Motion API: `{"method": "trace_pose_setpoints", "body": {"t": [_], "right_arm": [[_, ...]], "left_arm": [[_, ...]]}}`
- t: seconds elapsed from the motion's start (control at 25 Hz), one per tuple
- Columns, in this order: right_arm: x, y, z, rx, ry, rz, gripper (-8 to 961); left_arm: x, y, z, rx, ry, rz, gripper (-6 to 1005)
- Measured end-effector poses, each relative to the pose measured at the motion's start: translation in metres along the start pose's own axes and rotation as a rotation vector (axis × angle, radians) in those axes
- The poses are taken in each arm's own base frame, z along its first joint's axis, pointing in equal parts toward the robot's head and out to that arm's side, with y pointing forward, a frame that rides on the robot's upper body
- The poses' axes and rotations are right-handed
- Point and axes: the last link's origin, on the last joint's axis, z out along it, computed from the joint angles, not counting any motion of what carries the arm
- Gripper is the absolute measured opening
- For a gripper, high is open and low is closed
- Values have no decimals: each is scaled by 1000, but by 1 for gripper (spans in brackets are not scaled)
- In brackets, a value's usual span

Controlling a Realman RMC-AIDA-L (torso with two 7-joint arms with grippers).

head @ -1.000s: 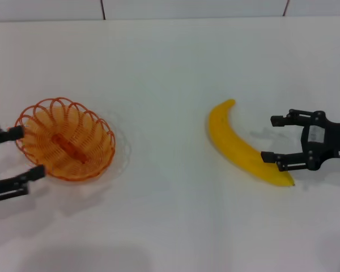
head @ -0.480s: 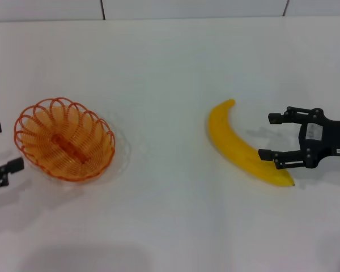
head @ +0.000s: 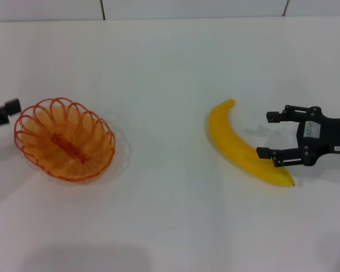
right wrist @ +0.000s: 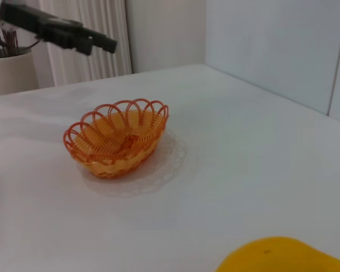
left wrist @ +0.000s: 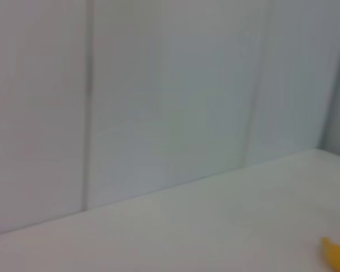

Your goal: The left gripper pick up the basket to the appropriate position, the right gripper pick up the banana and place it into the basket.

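Observation:
The orange wire basket point(head: 64, 139) stands empty on the white table at the left; it also shows in the right wrist view point(right wrist: 118, 139). My left gripper point(head: 3, 96) is open and empty at the far left edge, just beyond the basket's far-left rim. In the right wrist view it point(right wrist: 62, 31) hangs raised above the table behind the basket. The yellow banana point(head: 243, 148) lies right of centre, with bits of it in the wrist views point(right wrist: 283, 258) point(left wrist: 337, 255). My right gripper point(head: 272, 135) is open at the banana's right side. Its near finger point(head: 270, 153) overlaps the banana's near end.
The table's back edge meets a pale panelled wall point(head: 192, 8). In the right wrist view a white cup with dark sticks point(right wrist: 8, 71) stands far behind the basket, before a curtain. Bare table lies between basket and banana.
My left gripper has drawn back from the basket's near-left side and moved to its far-left side. My right gripper has crept slightly left toward the banana. Basket and banana have not moved.

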Motion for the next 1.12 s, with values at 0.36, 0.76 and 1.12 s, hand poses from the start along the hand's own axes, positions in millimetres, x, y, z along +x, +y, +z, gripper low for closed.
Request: {"method": "trace_pose_setpoints", "body": {"t": [0.36, 0.76, 1.12], "right_arm": [[0, 0, 1, -1, 3, -1, 887], [-1, 0, 3, -3, 2, -5, 882], [2, -2, 4, 18, 13, 1, 878]], "left_arm": [[32, -32, 26, 84, -243, -31, 876], [29, -26, 65, 67, -462, 9, 877], [23, -28, 77, 91, -491, 27, 876]]}}
